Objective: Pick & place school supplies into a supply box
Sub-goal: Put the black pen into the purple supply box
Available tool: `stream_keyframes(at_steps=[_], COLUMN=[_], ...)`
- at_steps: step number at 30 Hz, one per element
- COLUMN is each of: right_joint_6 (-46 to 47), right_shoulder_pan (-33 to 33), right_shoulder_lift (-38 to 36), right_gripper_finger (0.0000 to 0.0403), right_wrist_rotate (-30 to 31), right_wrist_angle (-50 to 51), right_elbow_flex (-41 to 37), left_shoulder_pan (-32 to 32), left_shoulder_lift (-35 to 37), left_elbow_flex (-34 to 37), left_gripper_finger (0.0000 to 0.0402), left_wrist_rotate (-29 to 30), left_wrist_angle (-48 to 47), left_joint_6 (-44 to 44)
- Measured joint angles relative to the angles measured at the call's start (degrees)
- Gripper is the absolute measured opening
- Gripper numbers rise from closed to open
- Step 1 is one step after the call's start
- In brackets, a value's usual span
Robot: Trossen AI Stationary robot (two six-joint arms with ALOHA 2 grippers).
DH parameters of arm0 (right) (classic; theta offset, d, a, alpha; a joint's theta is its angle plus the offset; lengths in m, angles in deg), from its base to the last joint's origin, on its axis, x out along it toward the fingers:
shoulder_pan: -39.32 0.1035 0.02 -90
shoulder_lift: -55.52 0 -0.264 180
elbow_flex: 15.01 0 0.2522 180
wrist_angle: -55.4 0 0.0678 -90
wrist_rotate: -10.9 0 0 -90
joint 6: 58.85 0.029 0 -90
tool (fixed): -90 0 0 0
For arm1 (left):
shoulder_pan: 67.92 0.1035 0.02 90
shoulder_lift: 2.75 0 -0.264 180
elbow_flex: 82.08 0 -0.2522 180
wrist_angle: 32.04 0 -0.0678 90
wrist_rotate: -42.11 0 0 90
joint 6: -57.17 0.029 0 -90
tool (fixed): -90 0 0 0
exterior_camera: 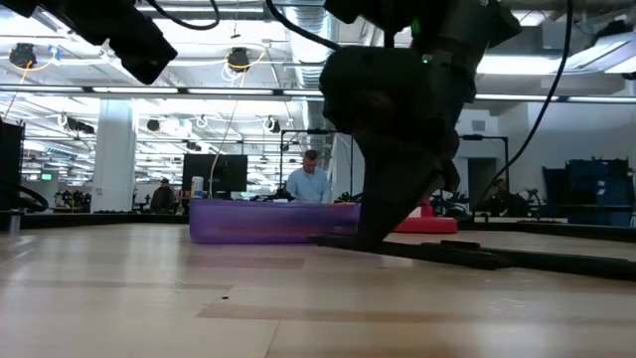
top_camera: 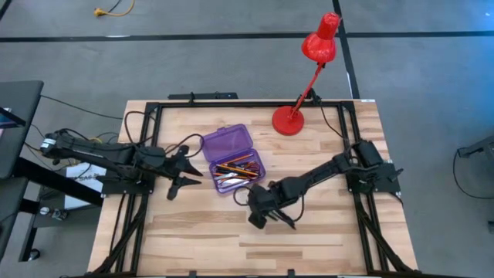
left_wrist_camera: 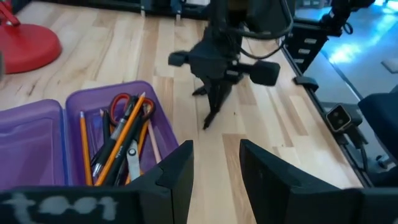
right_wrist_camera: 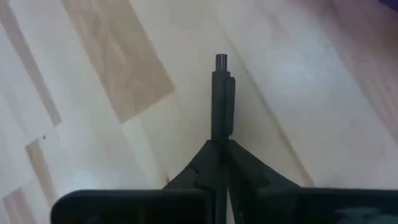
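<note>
The supply box is a purple translucent case lying open on the table, with its lid folded back. In its tray lie orange pencils, black pens and red-handled scissors. My right gripper stands near the table's middle, just near of the box, shut on a slim black pen. My left gripper hovers open at the box's left side, holding nothing; its fingers show in its own wrist view. My right gripper pinches the black pen between its two fingers, near one end. The rest of the pen, with its clip and narrow end, sticks out past the fingertips. The fingers come from above, slanting steeply down. Whether the pen still lies on the wood I cannot tell.
A red desk lamp stands on its round base at the far side of the table, its head reaching beyond the far edge. Black frame rails border the tabletop. Bare wood lies toward the near edge. A person shows in the room behind.
</note>
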Motion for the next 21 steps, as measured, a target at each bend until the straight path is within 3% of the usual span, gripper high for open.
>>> stream_keyframes(at_steps=[8,21], right_joint_6=[-13.8,-15.9], right_shoulder_pan=[-1.0,-2.4], right_shoulder_lift=[-0.2,-0.4], right_gripper_finger=[0.0002,0.0017], right_wrist_rotate=[-0.6,-3.5], right_wrist_angle=[0.1,0.6], right_elbow_flex=[3.9,5.8], left_shoulder_pan=[0.0,0.0], left_shoulder_lift=[4.2,6.2], left_elbow_flex=[0.0,0.0], left_gripper_finger=[0.0116,0.0116], left_wrist_rotate=[2.6,6.9], left_wrist_angle=[-3.3,-4.2], left_joint_6=[-1.3,-0.9])
